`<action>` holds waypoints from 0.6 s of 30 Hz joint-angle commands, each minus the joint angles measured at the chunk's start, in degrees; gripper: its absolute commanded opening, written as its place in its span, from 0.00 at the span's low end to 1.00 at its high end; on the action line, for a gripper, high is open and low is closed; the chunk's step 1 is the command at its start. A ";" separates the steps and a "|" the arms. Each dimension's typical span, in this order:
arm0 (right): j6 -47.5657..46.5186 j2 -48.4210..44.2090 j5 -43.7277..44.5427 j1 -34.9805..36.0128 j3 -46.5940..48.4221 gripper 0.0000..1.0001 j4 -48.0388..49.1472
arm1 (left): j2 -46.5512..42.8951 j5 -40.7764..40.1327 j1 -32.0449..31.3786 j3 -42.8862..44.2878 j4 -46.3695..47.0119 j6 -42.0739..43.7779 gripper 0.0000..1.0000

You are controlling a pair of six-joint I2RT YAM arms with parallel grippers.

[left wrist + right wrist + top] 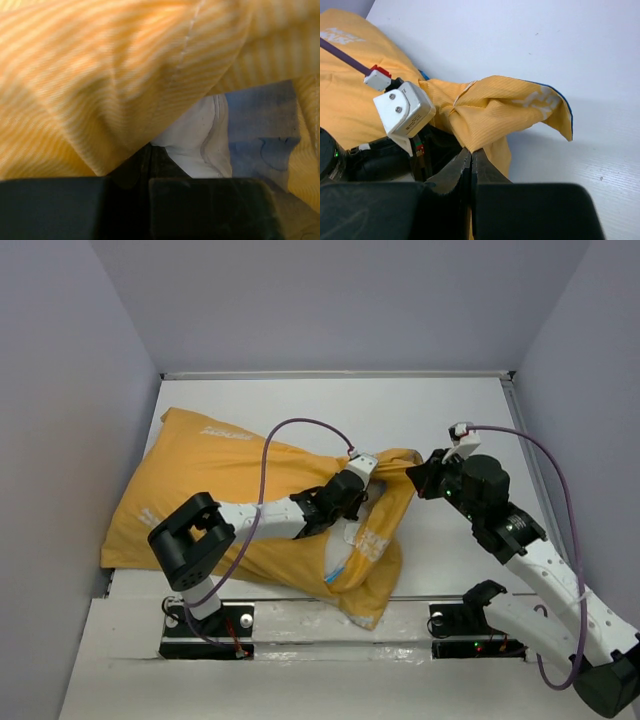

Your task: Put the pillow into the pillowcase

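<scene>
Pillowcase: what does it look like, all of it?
The pillowcase is a big floppy mustard-yellow cloth sack with white print and some blue at the opening. It lies crumpled on the white table, bulging with the white pillow peeking from its open end. The right end effector pinches its rim; the left end effector seems to grip it too.

White lettering on the pillowcase is too small to read.

Robot lab cell: white table, plain grey walls.
</scene>
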 commanded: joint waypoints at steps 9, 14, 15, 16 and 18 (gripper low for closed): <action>3.41 4.16 -17.37 -0.43 10.82 0.00 1.43 | -10.02 -0.88 1.86 -0.96 1.00 -4.42 0.40; 8.94 12.83 -16.93 -0.43 9.92 0.09 10.90 | -28.45 0.87 1.95 0.45 1.35 -7.05 0.76; 9.48 14.87 -17.37 -0.43 10.36 0.21 11.71 | -30.94 0.88 2.04 0.36 0.83 -7.58 0.81; 8.96 17.15 -18.42 -0.43 11.33 0.35 11.81 | -33.06 0.88 2.13 0.54 0.13 -8.20 0.82; 5.03 23.22 -17.73 -0.43 16.94 0.72 6.73 | -37.45 0.35 2.48 2.19 -5.64 -9.25 0.82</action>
